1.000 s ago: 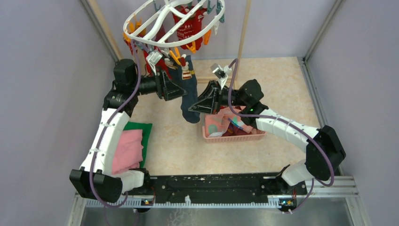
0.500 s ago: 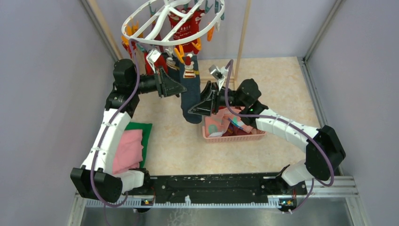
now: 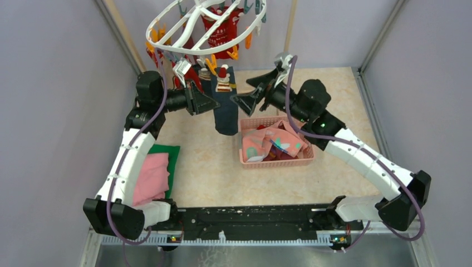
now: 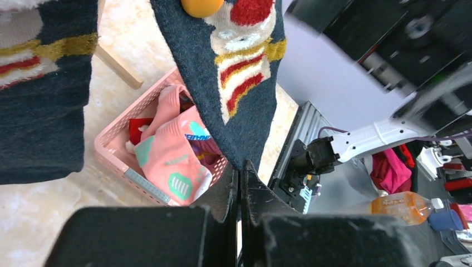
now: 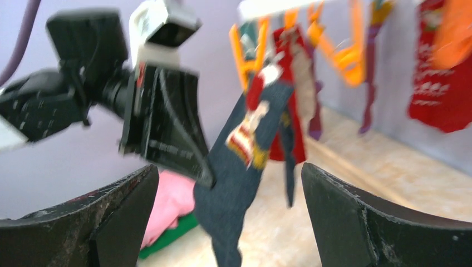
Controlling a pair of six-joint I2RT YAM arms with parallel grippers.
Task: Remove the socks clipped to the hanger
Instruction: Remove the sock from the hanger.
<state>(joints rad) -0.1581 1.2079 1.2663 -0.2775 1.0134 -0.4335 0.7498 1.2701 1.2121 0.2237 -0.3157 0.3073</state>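
Overhead, one navy sock (image 3: 226, 114) hangs clipped to the single hanger (image 3: 161, 47). It is at 3 o'clock of the clenched left gripper (image 3: 214, 105) and 9 o'clock of the spread-open right gripper (image 3: 240, 90). A second navy sock (image 4: 39, 89) hangs alongside.

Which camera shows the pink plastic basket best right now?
Top external: the pink plastic basket shows nearly whole, rim and contents. Left wrist shows part of it, cut off by the hanging dark navy sock. Right wrist does not show it.
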